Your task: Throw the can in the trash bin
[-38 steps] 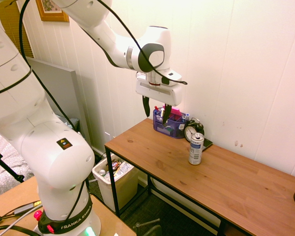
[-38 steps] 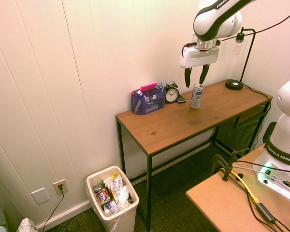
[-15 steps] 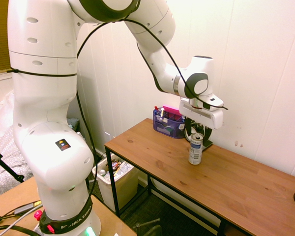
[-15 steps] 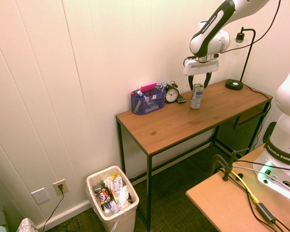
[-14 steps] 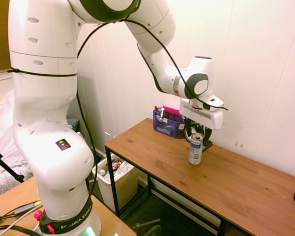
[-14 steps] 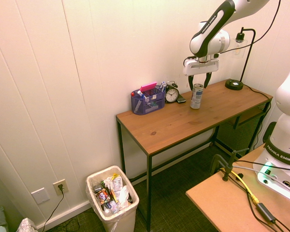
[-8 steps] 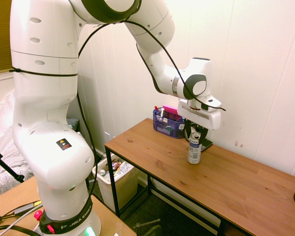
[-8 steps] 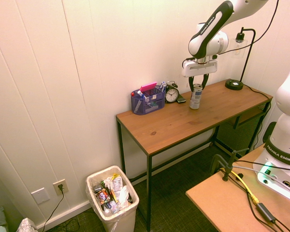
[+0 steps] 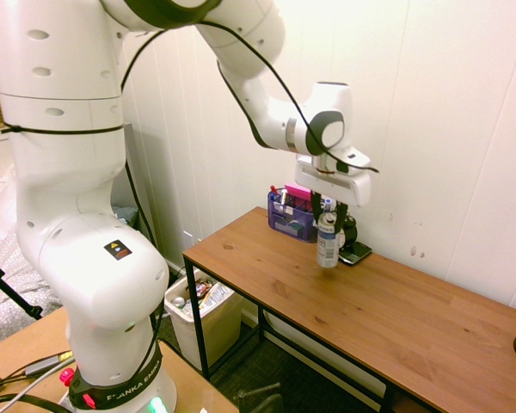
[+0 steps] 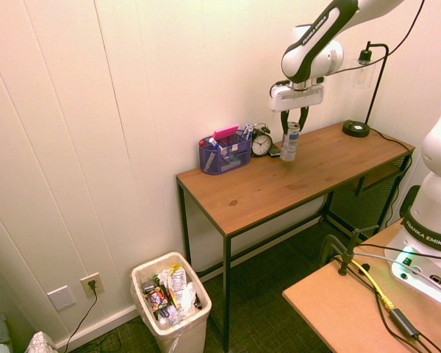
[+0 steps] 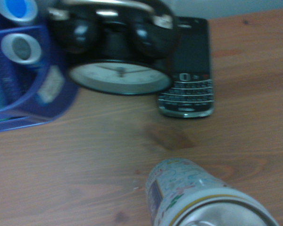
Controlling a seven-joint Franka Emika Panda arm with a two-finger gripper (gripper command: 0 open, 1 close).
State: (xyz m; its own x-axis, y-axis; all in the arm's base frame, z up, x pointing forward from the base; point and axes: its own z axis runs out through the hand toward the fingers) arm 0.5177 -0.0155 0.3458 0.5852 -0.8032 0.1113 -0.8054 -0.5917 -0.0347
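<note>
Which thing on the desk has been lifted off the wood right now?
The can, gripped by the end effector and hanging above the desk; the alarm clock, phone and blue organiser rest on it.

The can (image 9: 328,243), slim and silver-grey with a blue-and-white label, hangs upright just above the wooden desk (image 9: 396,318), clear of its surface. The trash bin (image 10: 170,307), a cream rectangular plastic tub holding colourful rubbish, stands on the floor beside the desk's end.
</note>
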